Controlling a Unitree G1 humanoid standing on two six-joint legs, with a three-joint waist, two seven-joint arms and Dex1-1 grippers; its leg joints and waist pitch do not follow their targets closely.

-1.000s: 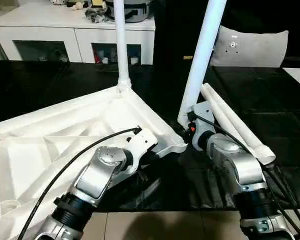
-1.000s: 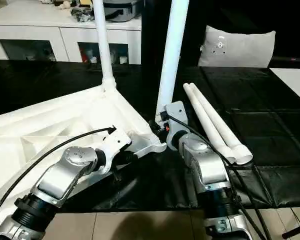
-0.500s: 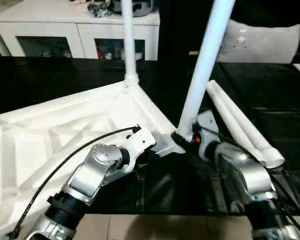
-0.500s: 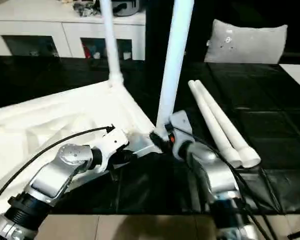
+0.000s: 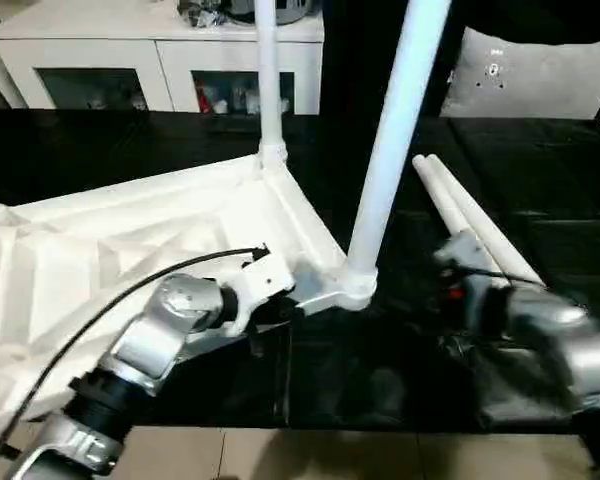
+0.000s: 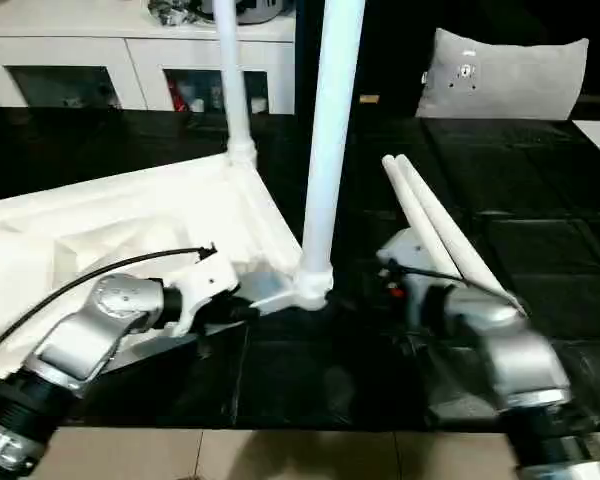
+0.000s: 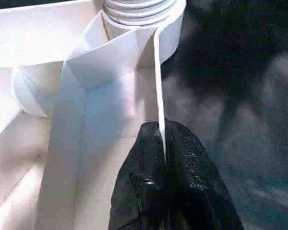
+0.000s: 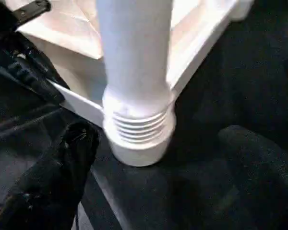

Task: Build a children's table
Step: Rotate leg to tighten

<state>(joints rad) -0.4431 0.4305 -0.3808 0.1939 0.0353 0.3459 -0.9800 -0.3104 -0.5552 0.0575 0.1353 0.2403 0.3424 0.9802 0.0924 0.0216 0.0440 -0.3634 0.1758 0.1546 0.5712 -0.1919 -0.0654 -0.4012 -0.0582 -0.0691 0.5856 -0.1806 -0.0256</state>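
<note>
This looks like a home living room. A white cabinet with cluttered shelves stands at upper left. A grey cushion rests at upper right.

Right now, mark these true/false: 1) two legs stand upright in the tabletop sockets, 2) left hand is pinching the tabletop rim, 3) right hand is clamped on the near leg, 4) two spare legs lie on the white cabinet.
1) True: the far leg and near leg stand in corner sockets of the tabletop.
2) True: the left hand is shut on the thin rim.
3) False: the right hand is open, off the leg.
4) False: the spare legs lie on the black mat.
</note>
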